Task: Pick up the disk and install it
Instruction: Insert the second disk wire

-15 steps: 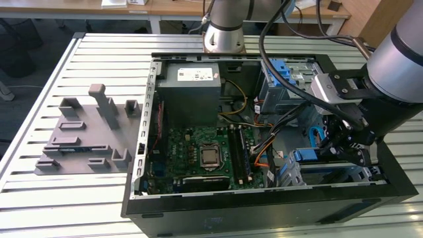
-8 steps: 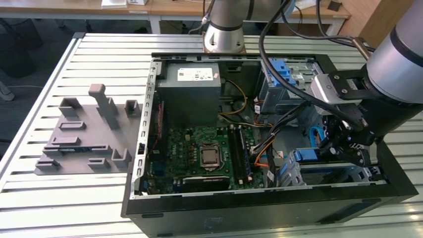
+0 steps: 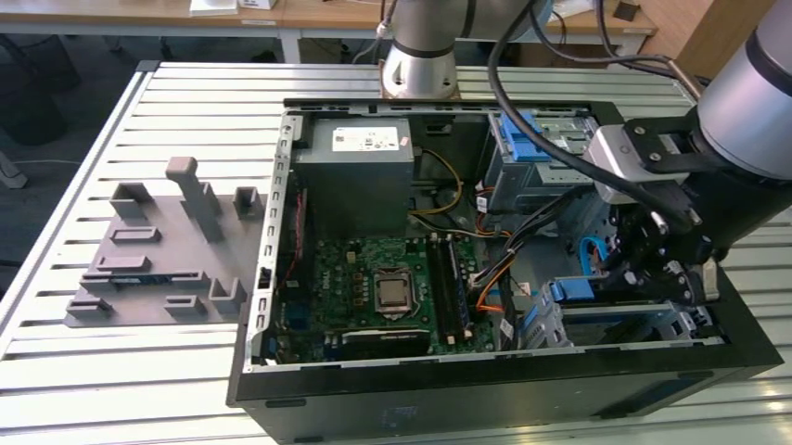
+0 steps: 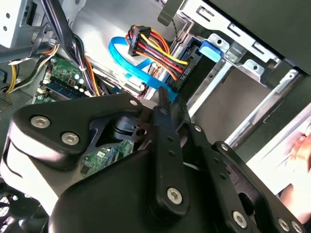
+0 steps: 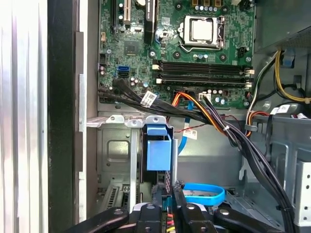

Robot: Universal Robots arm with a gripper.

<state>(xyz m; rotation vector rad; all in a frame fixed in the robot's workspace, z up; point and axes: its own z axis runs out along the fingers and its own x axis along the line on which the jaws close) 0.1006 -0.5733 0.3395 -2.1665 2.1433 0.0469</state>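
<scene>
- Slatted metal table [image 3: 185,371] underneath, with a desk edge beyond it at the back in the exterior view.
- Lying open on the table: a black computer case [image 3: 495,408], with a green motherboard [image 3: 384,287] on its floor and a grey power supply box [image 3: 359,171] towards the back.
- Resting on the slats at the exterior view's left, well apart from the arm: a grey moulded fixture [image 3: 161,250].
- Reaching down into the case corner at the exterior view's right: the gripper [image 3: 662,283], poised just above the metal drive cage [image 3: 619,334].
- Fingertips drawn together, almost closed in both wrist views [image 4: 165,97] [image 5: 169,191]; nothing visibly clamped between them.
- Seated in the drive cage, right below the gripper: the disk [image 3: 617,311], showing as a dark strip seen edge-on.
- Standing up from the cage beside it: a blue plastic latch [image 5: 159,148].
- Running near the cage: a blue flat cable [image 4: 131,63] and a bundle of red, yellow and black wires [image 4: 155,51].
</scene>
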